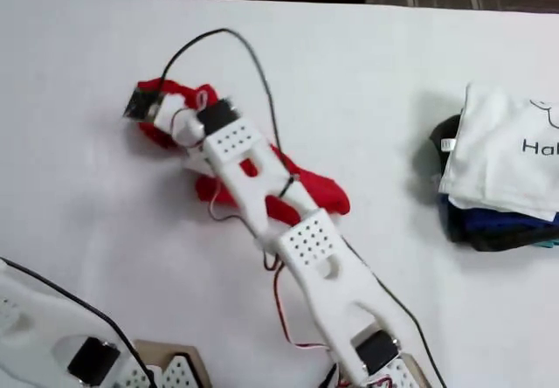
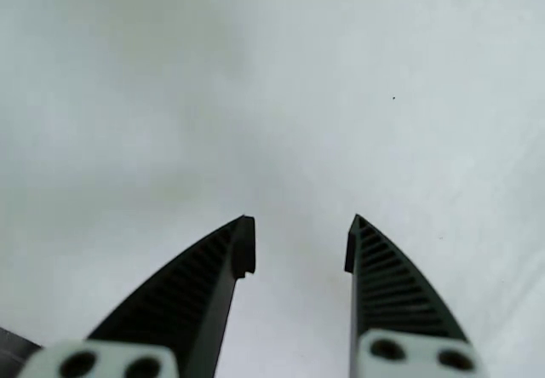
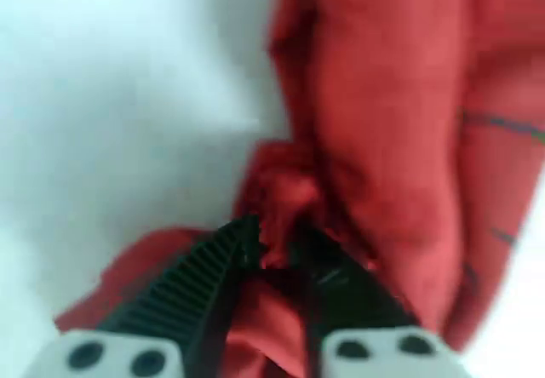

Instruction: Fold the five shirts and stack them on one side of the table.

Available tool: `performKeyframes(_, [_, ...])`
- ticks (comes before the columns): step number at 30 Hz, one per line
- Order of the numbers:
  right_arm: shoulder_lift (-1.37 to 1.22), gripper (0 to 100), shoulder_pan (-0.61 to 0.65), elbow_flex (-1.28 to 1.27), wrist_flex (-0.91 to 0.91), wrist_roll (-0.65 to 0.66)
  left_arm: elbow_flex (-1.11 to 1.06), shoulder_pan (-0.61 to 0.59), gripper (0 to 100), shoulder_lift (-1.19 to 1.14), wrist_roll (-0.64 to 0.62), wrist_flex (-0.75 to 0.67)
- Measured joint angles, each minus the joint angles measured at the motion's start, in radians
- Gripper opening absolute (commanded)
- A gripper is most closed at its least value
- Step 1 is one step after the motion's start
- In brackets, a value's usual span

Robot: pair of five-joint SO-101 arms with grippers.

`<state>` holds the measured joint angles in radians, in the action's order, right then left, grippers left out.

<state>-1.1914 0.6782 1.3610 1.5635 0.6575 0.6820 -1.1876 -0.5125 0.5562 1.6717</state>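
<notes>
A crumpled red shirt [image 1: 301, 191] lies left of the table's middle, largely covered by my right arm, which stretches over it from the near edge. My right gripper [image 3: 274, 246] is shut on a bunched fold of the red shirt [image 3: 383, 114], at the shirt's far left end [image 1: 162, 104]. At the right side sits a stack of folded shirts [image 1: 502, 191], a white one [image 1: 507, 156] on top and dark and blue ones under it. My left gripper [image 2: 298, 242] hangs open over bare white table, nothing between its fingers; its arm [image 1: 52, 336] is at the near left corner.
The white table [image 1: 367, 65] has free room at the back and between the red shirt and the stack. Black and red cables [image 1: 253, 60] trail along my right arm. The arm bases [image 1: 175, 370] stand at the near edge.
</notes>
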Motion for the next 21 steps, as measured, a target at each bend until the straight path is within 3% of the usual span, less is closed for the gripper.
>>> performKeyframes(8, [0.11,2.1,-0.074,0.221,0.135,0.002,0.0,0.051,20,0.0,0.0,0.0])
performKeyframes(21, [0.494,2.0,-0.095,0.235,0.137,-0.078,0.0,0.112,20,0.0,0.0,0.0])
